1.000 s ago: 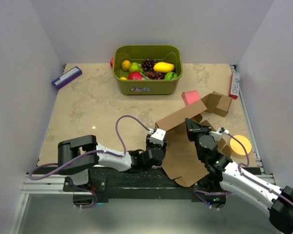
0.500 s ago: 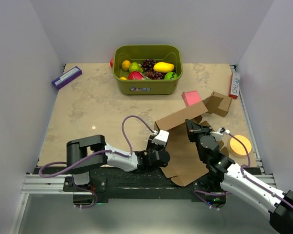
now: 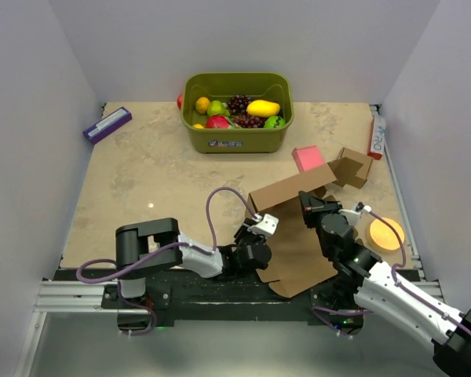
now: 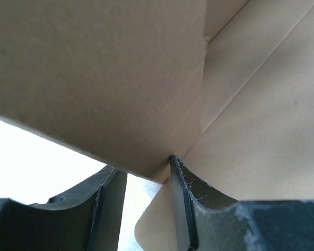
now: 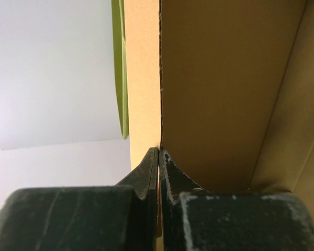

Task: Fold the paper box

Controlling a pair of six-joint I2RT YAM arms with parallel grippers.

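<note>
Left arm (image 3: 190, 256) is lying low along the near edge, its left gripper (image 4: 143, 175) holding its jaws apart (a clear gap between the dark fingers). Right arm (image 3: 388, 290) is reaching in from the near right corner, its right gripper (image 5: 158, 152) pinching tight on a panel edge of the paper box (image 5: 214, 78).

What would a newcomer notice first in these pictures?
The big paper box dominates, half-raised at the near side, with the right gripper pinched shut on one panel edge and the left gripper open around a flap corner. Farther back, in the middle, sits the green bin of bright fruit.
</note>
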